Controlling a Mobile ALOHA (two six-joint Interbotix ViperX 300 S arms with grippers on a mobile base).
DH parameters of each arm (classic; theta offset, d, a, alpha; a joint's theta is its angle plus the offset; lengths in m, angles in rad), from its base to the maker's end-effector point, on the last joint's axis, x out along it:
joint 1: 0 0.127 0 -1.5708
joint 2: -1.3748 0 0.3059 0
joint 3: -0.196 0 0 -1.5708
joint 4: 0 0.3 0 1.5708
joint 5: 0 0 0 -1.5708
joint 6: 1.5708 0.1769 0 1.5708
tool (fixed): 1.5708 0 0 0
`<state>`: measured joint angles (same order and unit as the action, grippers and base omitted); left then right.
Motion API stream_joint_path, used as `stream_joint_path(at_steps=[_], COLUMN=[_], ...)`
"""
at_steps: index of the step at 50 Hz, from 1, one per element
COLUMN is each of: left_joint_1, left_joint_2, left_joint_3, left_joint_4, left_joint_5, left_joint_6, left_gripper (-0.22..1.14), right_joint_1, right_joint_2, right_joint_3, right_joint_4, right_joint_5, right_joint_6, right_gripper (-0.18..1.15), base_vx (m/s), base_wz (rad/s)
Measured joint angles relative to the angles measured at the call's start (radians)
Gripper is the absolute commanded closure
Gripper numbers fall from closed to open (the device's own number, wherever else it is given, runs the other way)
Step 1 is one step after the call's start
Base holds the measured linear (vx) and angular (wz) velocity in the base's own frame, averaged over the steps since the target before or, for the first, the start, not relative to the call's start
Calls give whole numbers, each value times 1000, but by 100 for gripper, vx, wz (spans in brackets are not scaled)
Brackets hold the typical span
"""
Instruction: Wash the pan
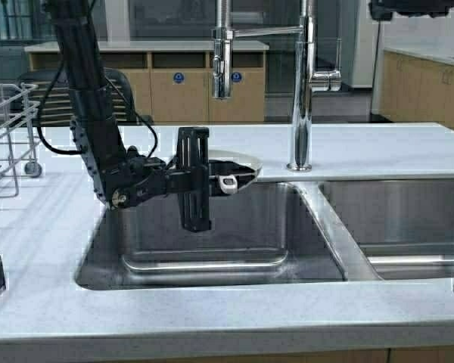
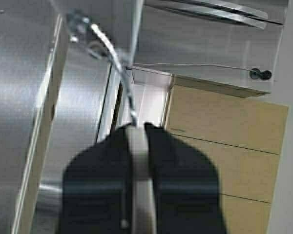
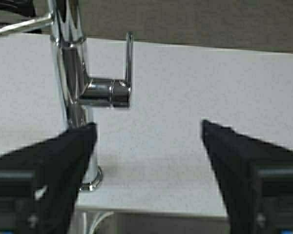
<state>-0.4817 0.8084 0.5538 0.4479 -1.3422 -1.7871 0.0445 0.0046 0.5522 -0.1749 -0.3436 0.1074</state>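
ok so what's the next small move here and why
Probably the open right gripper should reach for the chrome faucet's lever handle just ahead of it. The left gripper already holds the small round white frying pan by its handle over the left steel sink basin, under the spout, and no water shows.

Tall chrome faucet (image 1: pixel 303 83) behind a double sink (image 1: pixel 212 227) (wire rack (image 1: pixel 4 128) far left).

A brushed, faintly streaked steel sheen is shown by the sink (image 1: pixel 212 249). The faucet (image 1: pixel 303 83) is finished in mirror-bright chrome. The countertop (image 1: pixel 212 310) looks matt and finely speckled. The cabinets (image 1: pixel 166 91) appear as smooth pale wood.
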Motion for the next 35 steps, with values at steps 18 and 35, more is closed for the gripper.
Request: stream_joint_path(at_steps=[18,35], left_joint_1=[2,2], left_joint_2=[0,6], left_joint_3=[12,8], left_joint_4=[0,0], left_joint_5=[-17,-26], left_joint_6=[8,8], left_gripper=[89,89], right_joint_1=[0,9], right_joint_2=[285,420], right_joint_3=[-357,-549], right_joint_4=[-64,-66], right_joint_5=[192,281], right_joint_6=[98,98], right_gripper=[-7,-7], base_vx=[0,0], base_wz=[0,0])
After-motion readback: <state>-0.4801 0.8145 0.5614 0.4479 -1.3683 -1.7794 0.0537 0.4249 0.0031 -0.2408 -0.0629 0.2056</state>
